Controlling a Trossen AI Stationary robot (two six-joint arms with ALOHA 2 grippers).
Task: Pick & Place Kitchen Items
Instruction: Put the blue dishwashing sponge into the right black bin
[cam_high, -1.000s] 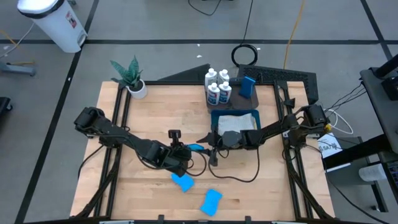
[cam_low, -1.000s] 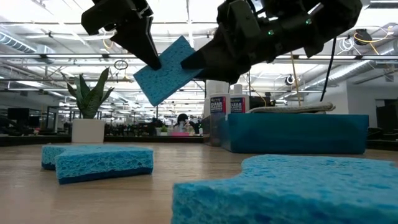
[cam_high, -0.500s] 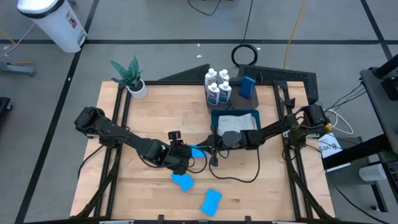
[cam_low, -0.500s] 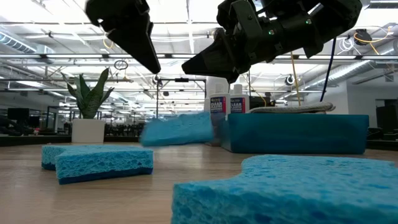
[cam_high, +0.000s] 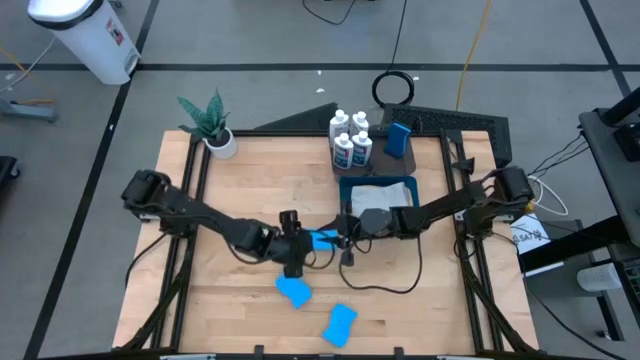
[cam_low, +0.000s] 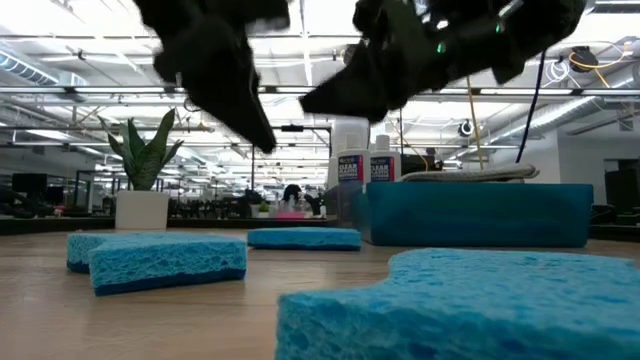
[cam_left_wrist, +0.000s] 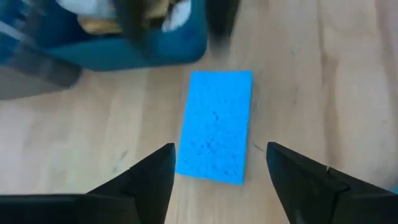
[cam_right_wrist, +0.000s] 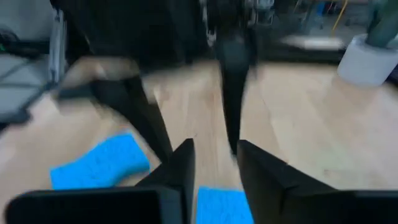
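A: Wooden desk (cam_high: 230, 300), open workshop hall behind it. Where are the items?

B: Four bottles (cam_high: 350, 138) stand at the far edge, with one sponge upright just beside them. Cloths (cam_high: 378, 197) lie in the blue bin (cam_high: 345, 187). Three sponges lie flat on the desk: one (cam_high: 322, 239) in the middle just beside the bin, two nearer the front (cam_high: 294, 292) and (cam_high: 340, 323).

A: Hands?

B: Left hand (cam_left_wrist: 217, 171) hangs above the middle sponge (cam_left_wrist: 216, 126), fingers apart, touching nothing. Right hand (cam_right_wrist: 214, 180) hangs close by from the bin side, fingers spread a little, nothing between them. Neither is holding anything.

A: Progress?

B: Judging by the layout, part way. Cloths look binned. Bottles grouped at the back, though whether that is their goal spot can't be told. All three loose sponges are still out on the desk.

A: So what's left?

B: Likely the sponges. The middle one is nearest the bin and sits under both hands, so it looks like the one being worked. The front two are untouched and well apart from either hand.
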